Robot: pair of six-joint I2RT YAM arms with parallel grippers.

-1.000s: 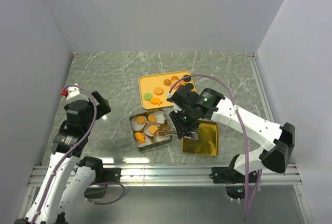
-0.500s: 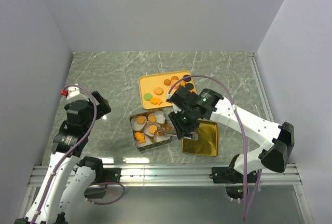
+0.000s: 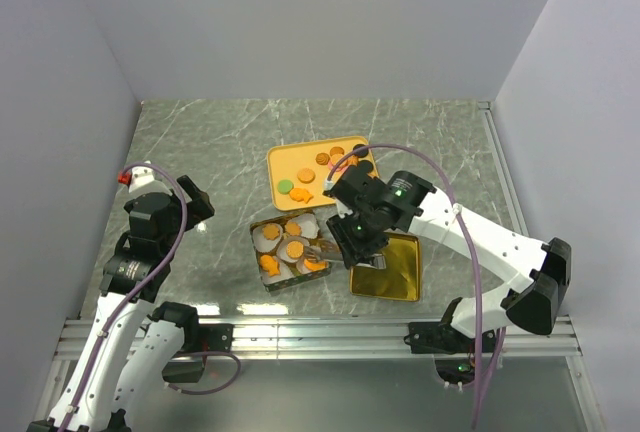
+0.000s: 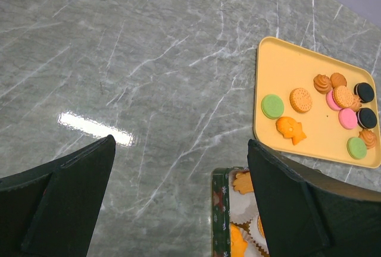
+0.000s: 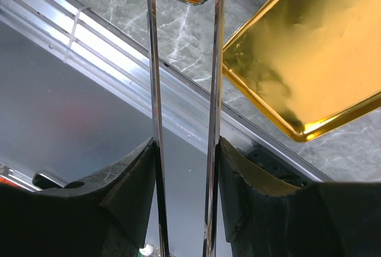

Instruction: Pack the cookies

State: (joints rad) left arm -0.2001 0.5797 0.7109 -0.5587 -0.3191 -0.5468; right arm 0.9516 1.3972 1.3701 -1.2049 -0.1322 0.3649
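Tongs (image 5: 153,90) reach over the tin (image 4: 217,221); gold lid (image 5: 309,49) beside it, yellow tray (image 4: 280,66) behind.

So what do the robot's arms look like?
Both arms have white tubes between chunky black joints. A purple cable loops along each. The right arm shows tiny green lights; the left arm has a red bit. The fingers are dark.

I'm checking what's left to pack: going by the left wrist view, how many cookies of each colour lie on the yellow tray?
Orange or tan cookies: 7
Green cookies: 2
Pink cookies: 2
Black cookies: 2
Total on the yellow tray: 13
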